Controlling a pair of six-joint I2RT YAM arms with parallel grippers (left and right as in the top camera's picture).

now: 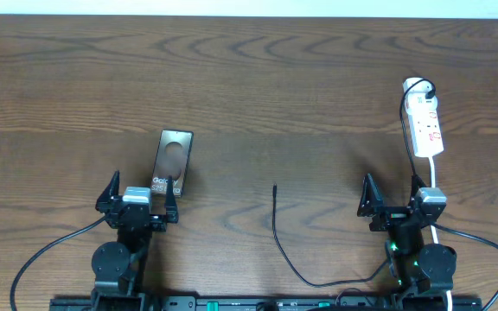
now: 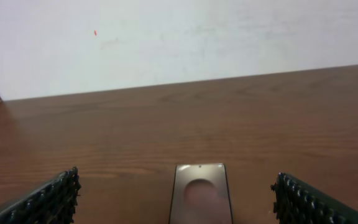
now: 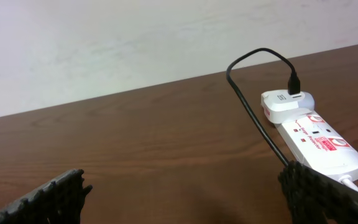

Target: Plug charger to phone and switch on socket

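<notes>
The phone (image 1: 172, 161) lies flat on the table just ahead of my left gripper (image 1: 138, 192), which stands open. In the left wrist view the phone (image 2: 200, 195) sits between the wide-apart fingers, untouched. The charger's thin black cable (image 1: 277, 230) ends in a free tip at the table's middle and runs back towards the right arm. The white socket (image 1: 426, 121) lies at the far right with a white adapter plugged in at its far end. My right gripper (image 1: 390, 200) is open and holds nothing; the socket (image 3: 319, 140) shows to its right, the charger (image 3: 253, 115) looping from the adapter.
A white cord (image 1: 437, 183) runs from the socket past the right arm. Thick black arm cables (image 1: 37, 259) curve near the front edge. A pale wall stands beyond the table's far edge.
</notes>
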